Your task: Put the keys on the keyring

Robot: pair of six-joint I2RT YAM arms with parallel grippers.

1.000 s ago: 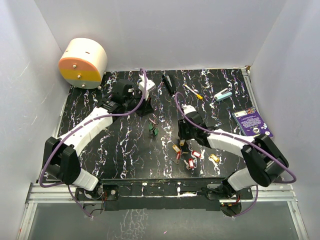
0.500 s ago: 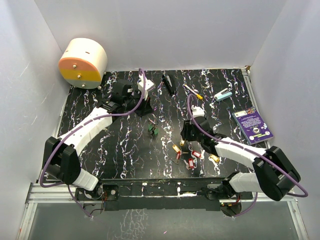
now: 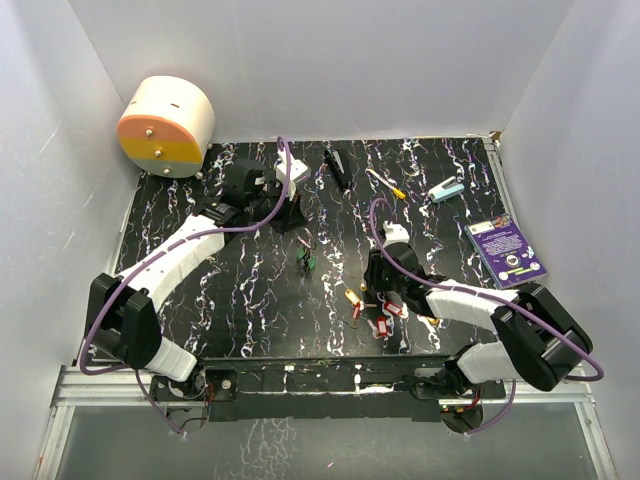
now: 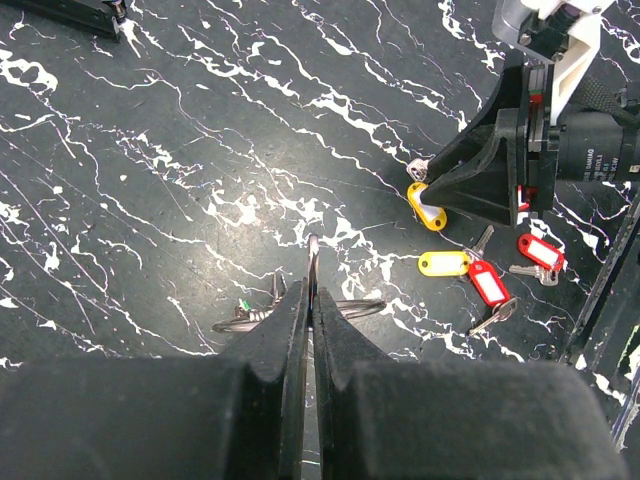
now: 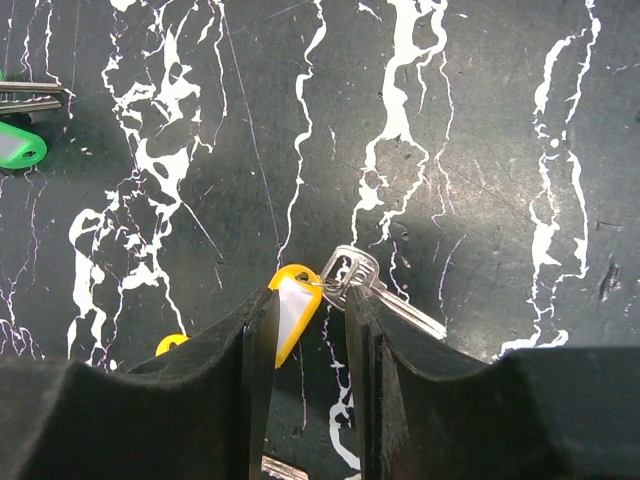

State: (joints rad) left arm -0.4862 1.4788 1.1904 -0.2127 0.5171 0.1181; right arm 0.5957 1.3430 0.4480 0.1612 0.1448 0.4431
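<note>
Judging from how things lie, the job is in its early stage: none of the loose keys is on the keyring yet. The left gripper is pinched closed on the thin wire of the keyring, near the middle of the table. A green tag already hangs on the ring.

The right gripper sits low over the yellow-tagged key. Its fingers are a little apart and straddle the tag end, so the key lies on the table, not gripped. Five more tagged keys, red and yellow, lie just beside it towards the near edge. What is left seems to be nearly everything: grasp this key, carry it to the ring, thread it on, then do the same for the others.

Room is fair. The stretch of table between the two grippers is bare, so the carry to the ring looks unobstructed. The other keys crowd the near side of the right gripper, and closing could nudge them. The screwdriver and purple card lie well apart from the work, towards the far and right walls.
</note>
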